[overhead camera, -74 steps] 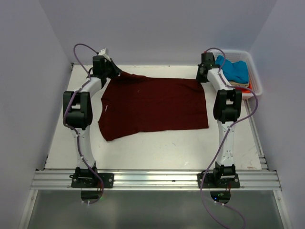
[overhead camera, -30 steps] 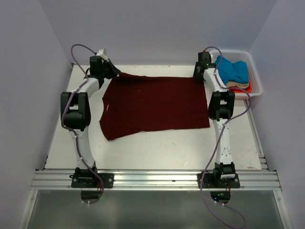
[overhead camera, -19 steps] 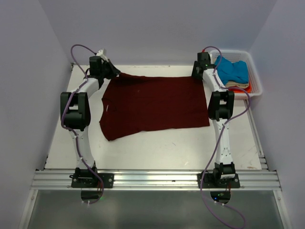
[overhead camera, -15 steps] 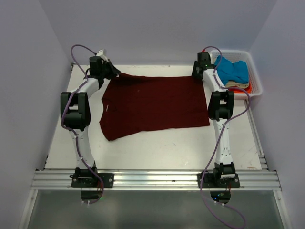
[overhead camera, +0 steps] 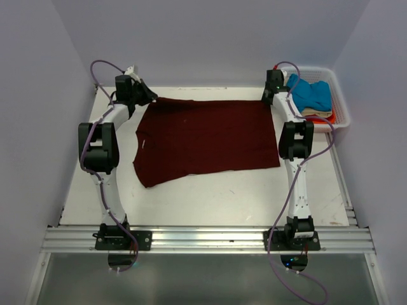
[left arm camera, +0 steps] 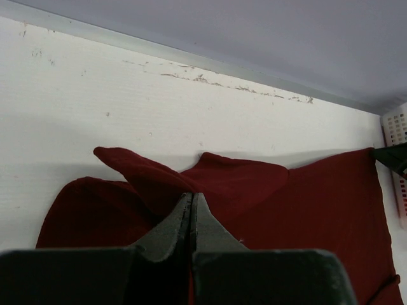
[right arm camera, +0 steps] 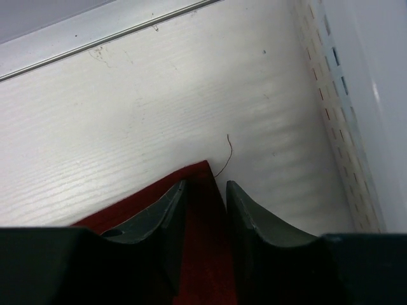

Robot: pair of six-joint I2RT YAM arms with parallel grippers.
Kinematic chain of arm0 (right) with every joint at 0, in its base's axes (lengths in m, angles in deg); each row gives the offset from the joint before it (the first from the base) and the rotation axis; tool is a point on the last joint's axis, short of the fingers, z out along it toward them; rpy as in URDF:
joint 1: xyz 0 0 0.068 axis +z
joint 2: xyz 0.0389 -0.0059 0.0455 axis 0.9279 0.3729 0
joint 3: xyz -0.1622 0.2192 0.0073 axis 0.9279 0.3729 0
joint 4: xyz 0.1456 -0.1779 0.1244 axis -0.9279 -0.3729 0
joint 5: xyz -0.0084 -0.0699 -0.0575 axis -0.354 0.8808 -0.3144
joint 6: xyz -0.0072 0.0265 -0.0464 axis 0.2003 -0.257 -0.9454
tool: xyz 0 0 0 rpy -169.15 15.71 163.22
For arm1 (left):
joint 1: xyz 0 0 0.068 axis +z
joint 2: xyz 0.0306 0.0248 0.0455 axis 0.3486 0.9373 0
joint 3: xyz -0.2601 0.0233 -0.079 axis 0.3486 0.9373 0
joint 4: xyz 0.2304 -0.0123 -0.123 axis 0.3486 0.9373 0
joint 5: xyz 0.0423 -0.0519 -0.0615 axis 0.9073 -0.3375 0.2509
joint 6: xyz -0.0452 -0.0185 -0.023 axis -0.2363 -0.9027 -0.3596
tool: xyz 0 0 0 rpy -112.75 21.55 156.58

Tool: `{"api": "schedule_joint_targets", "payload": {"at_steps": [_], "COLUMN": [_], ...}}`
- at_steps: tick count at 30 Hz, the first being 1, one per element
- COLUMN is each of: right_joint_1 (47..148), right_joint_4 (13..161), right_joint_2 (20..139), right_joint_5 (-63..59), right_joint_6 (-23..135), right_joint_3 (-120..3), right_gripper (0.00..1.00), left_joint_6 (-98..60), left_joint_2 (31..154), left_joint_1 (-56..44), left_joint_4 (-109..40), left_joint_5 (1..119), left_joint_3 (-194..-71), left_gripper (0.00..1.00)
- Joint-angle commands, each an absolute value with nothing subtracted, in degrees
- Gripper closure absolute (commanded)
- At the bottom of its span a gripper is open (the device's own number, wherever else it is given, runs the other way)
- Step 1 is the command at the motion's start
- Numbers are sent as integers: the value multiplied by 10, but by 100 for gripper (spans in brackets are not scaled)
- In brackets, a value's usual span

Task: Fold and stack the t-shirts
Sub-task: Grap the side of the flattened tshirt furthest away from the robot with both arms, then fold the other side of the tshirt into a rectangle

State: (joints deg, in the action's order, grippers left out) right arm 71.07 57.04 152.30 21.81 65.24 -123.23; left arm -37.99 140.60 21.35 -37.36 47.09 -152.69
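The maroon shirt [overhead camera: 206, 140] lies spread on the table [overhead camera: 210, 203]; the left gripper [left arm camera: 192, 202] pinches its far-left corner, the right gripper [right arm camera: 205, 194] stands narrowly parted astride the far-right corner. Likely next: right closes, both fold it nearward

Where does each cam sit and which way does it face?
Top external: above and behind the bases, looking down the table; left arm and right arm show whole.
Left wrist: over the left gripper, shut on the maroon t-shirt, facing the back wall.
Right wrist: over the right gripper, fingers parted astride the shirt's far right corner, basket at right.
Shared: all three see the maroon t-shirt.
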Motion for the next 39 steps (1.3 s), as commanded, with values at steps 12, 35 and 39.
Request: {"api": "schedule_joint_targets", "payload": {"at_steps": [12, 35, 39], "right_joint_1": [700, 703, 705], "right_joint_4": [566, 652, 668], "right_joint_2": [1505, 1287, 1238], "right_joint_5": [195, 206, 216], "right_joint_6": [669, 674, 667], "right_joint_3": [-1198, -1018, -953], "right_gripper": [100, 100, 100], "left_joint_6": [-375, -363, -353], "left_joint_2": [1388, 1324, 1287], "left_joint_1": [219, 219, 219], "left_joint_4": [-391, -386, -371], "left_joint_5": [454, 462, 474], "left_joint_3": [-1522, -1515, -1487], "left_gripper": [100, 100, 100]}}
